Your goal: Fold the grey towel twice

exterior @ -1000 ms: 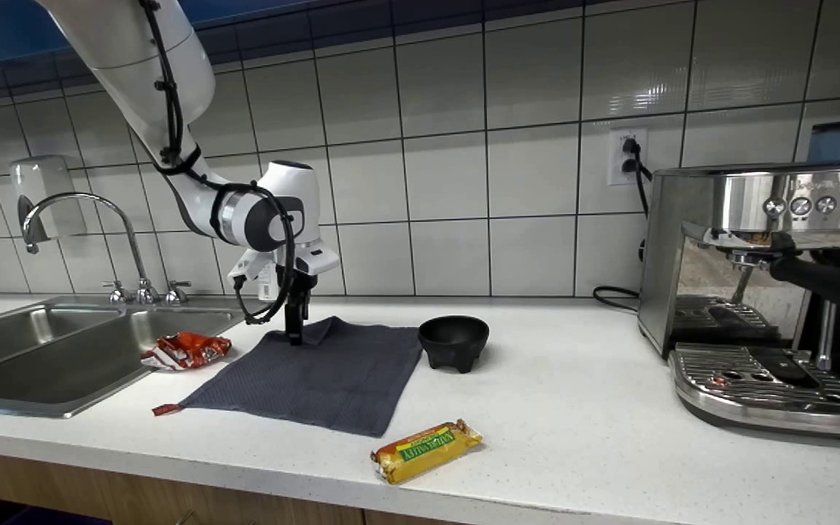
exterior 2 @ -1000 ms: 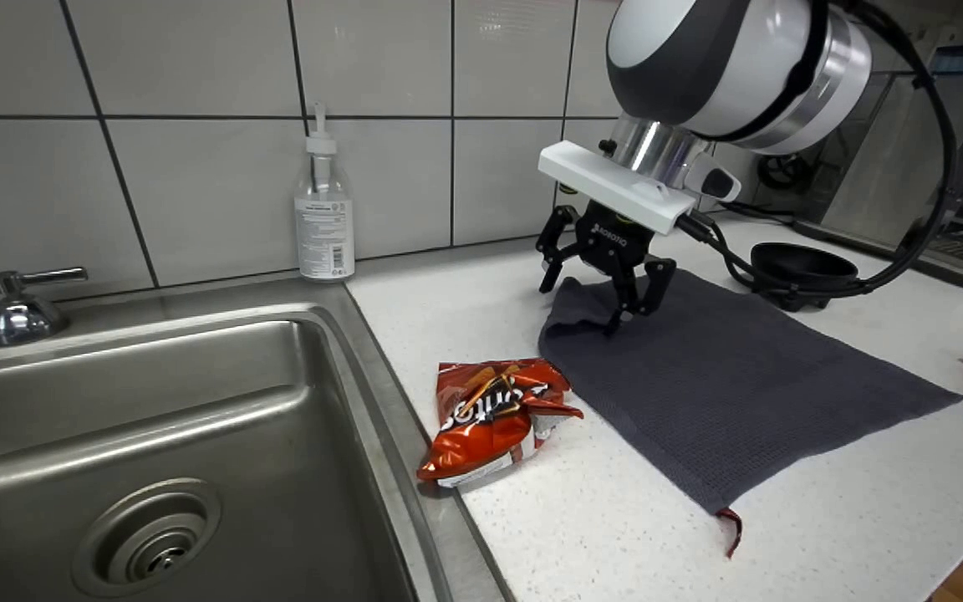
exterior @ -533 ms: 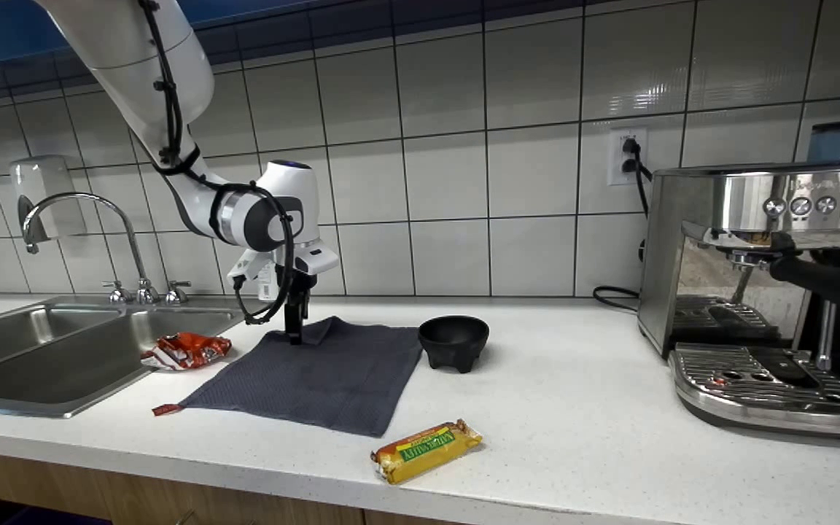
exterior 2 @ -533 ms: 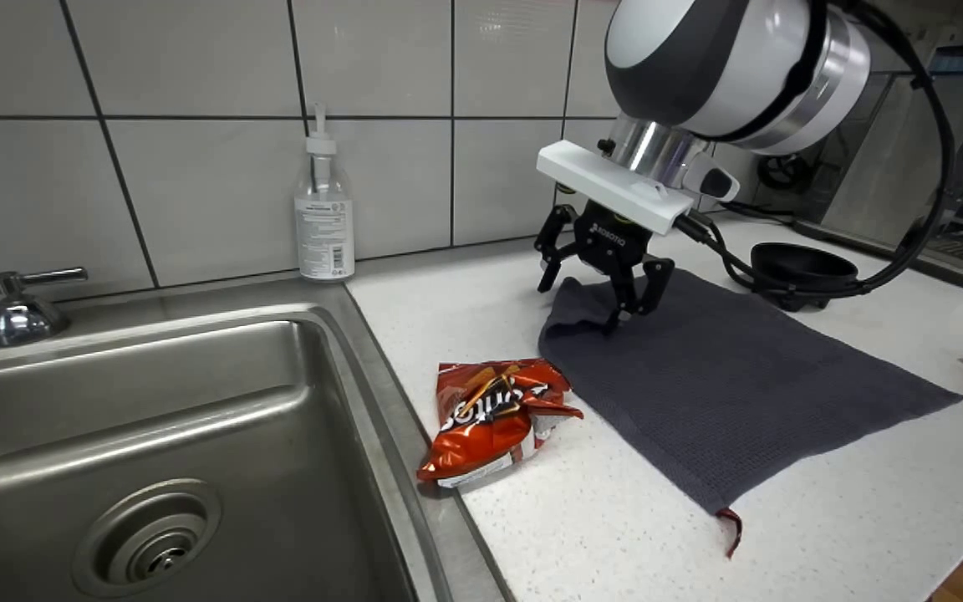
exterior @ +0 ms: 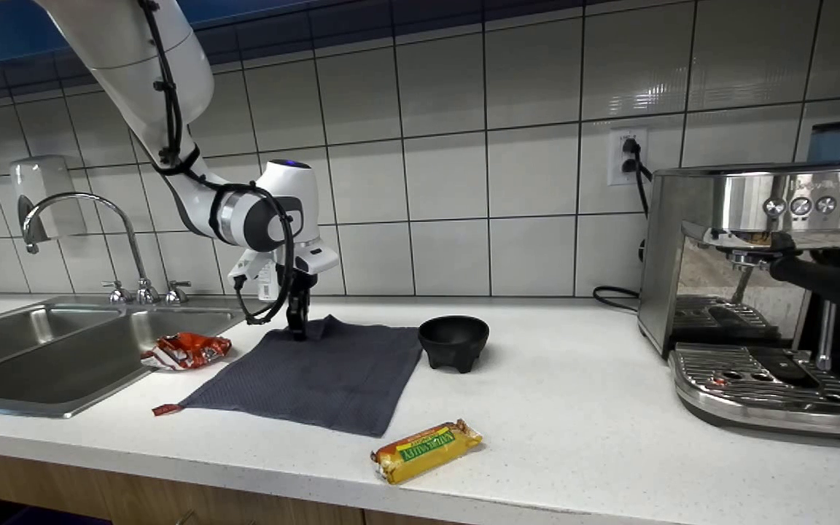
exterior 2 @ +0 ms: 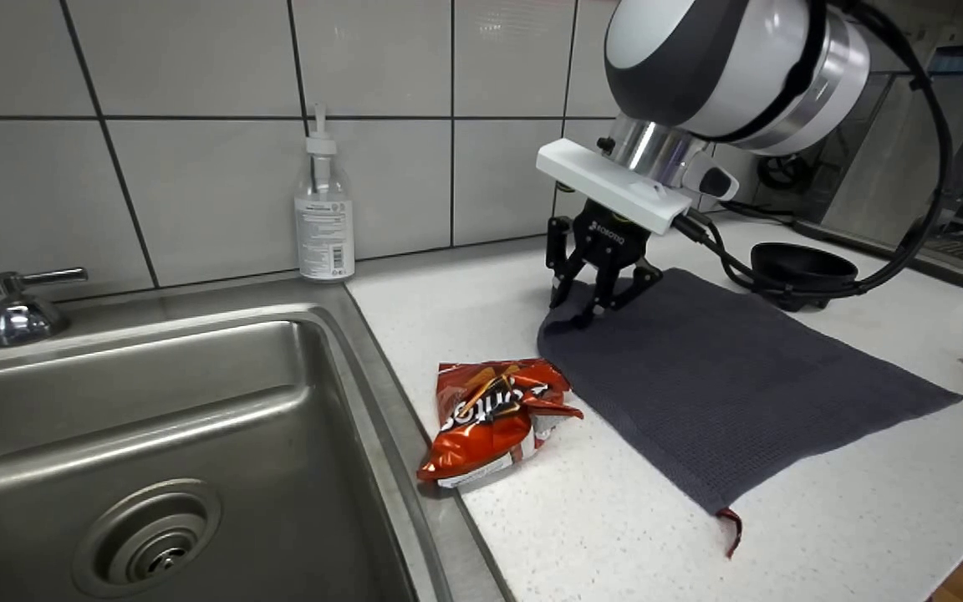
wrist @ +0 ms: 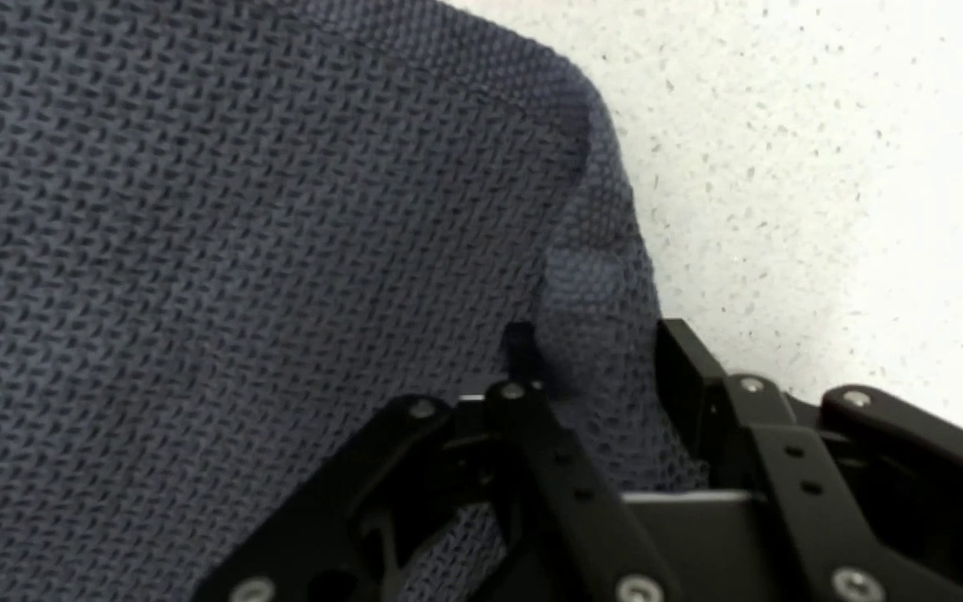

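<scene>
Grey towel (exterior: 318, 383), as we note in an exterior view, lies spread on the counter (exterior: 573, 415) between the sink (exterior: 84, 357) and the black bowl (exterior: 453, 343). In an exterior view we find the gripper (exterior 2: 571, 309) down at the towel's back edge, jaws apart, and judge that a shallow bite could let the cloth slip, or an off-centre hold skew the fold. Only the wrist view clearly shows us the curled edge lying between the fingertips (wrist: 686, 376), not visibly pinched.
</scene>
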`<state>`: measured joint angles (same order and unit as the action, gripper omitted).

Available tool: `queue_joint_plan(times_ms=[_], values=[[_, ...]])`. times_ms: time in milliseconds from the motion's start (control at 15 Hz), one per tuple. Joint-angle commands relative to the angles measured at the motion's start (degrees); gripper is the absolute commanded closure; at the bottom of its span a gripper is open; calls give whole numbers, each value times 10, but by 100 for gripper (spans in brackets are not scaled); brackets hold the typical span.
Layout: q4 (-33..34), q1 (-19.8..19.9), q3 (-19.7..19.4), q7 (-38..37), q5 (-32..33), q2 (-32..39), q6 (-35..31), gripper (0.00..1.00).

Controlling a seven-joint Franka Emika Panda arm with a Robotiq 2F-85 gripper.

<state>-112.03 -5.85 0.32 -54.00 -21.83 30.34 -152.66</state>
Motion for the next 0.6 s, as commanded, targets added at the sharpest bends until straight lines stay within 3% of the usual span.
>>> queue_joint_plan(times_ms=[0,133,533], values=[[4,-3,-2,-12,-2,1,-6,90],[3,-3,-2,-11,-1,1,-7,100],[1,-2,-3,-9,-1,-3,-9,99]])
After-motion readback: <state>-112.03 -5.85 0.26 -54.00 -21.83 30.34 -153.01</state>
